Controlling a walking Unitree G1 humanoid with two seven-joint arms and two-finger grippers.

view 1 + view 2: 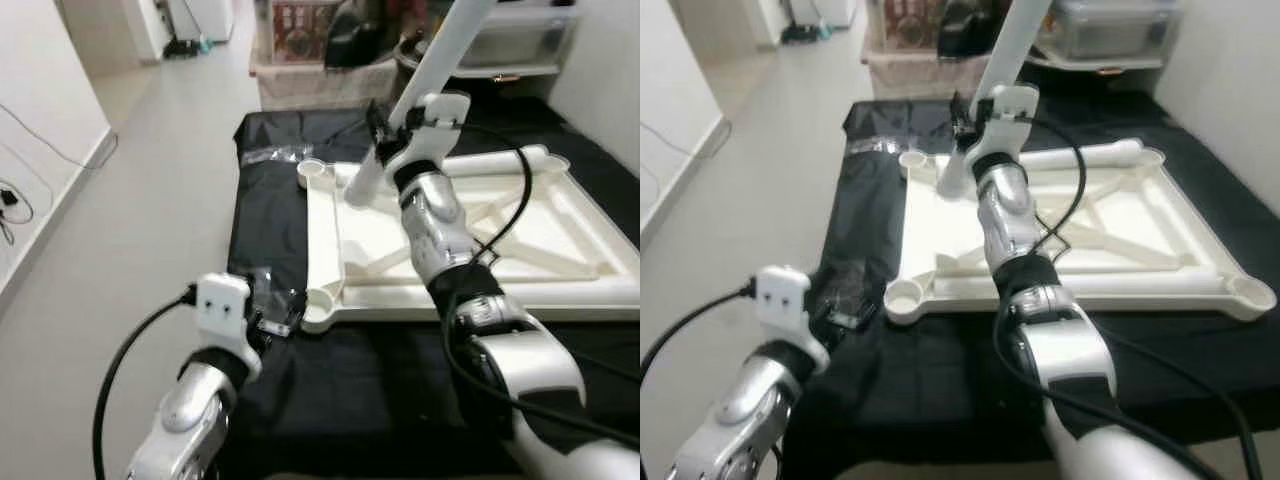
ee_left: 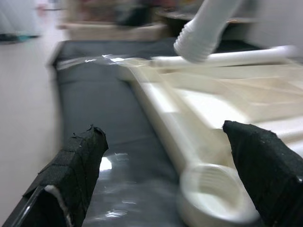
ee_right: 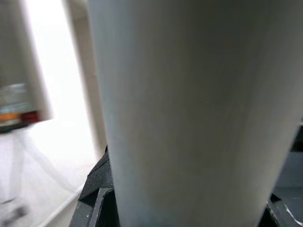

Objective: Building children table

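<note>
The right gripper (image 1: 385, 135), jaws clenched on a white plastic table leg (image 1: 425, 75), tilted its threaded end toward the far-left socket (image 1: 312, 170) of the upturned cream tabletop (image 1: 560, 215) on black cloth, while the left gripper (image 2: 175, 175) hovered open near the nearer socket (image 2: 215, 201).

A pale grey floor (image 1: 150, 200) runs beside a white wall (image 1: 40, 90), with cluttered shelving (image 1: 500, 40) behind
</note>
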